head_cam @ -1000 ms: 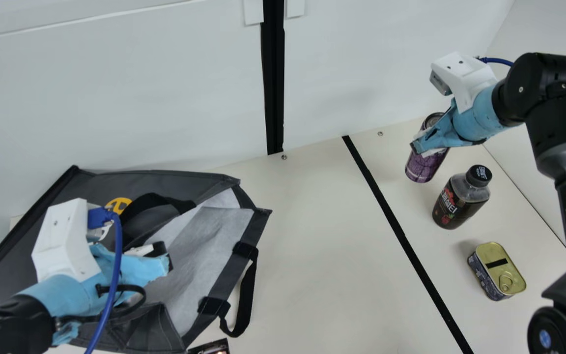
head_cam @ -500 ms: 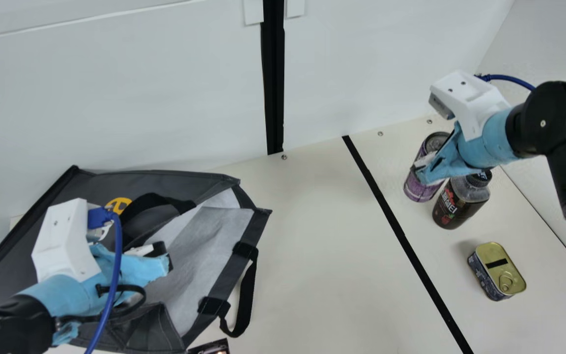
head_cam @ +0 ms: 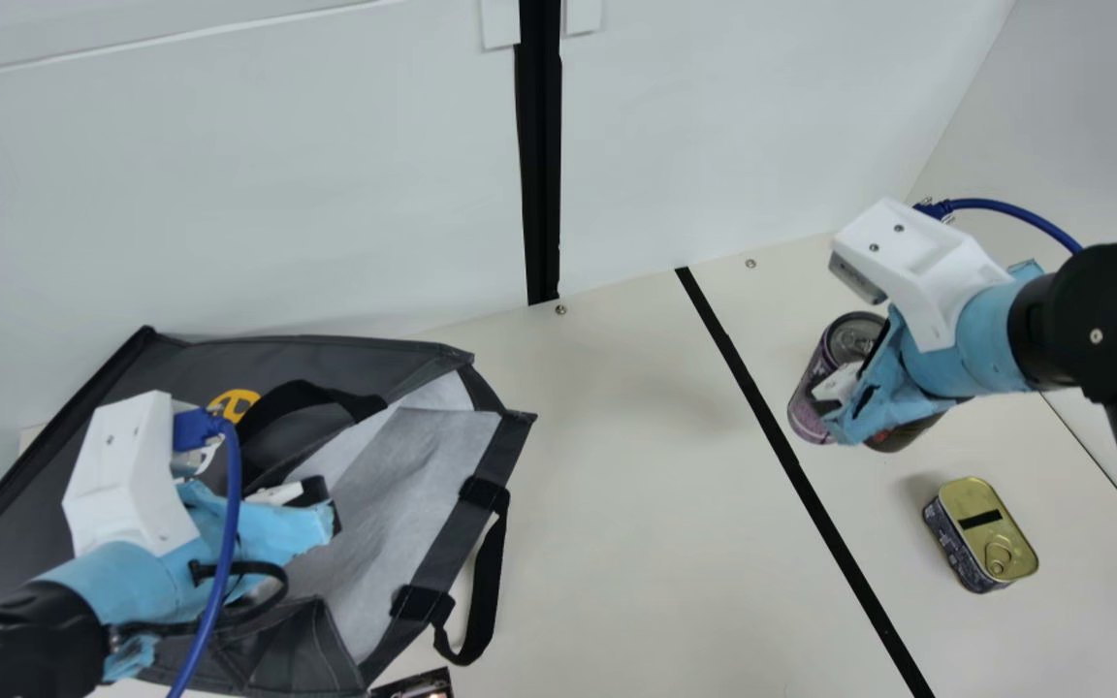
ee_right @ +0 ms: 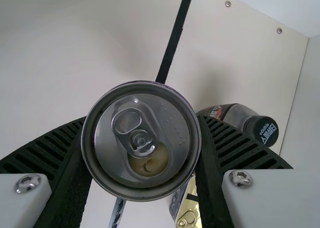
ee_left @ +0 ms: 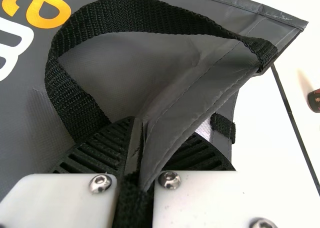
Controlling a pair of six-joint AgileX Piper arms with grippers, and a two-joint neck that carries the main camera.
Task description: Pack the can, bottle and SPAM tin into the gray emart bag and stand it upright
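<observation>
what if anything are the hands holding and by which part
The right hand holds the can around its sides, below the top; the left hand grips the gray bag by the edge of its opening.

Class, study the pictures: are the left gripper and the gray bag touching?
Touching. The left wrist view shows it: a fold of the gray bag runs down between the two ribbed fingers of the left gripper, pinched there.

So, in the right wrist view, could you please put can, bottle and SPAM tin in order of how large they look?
Can: largest, close to the camera
Bottle: partly hidden
SPAM tin: smallest visible part
</observation>
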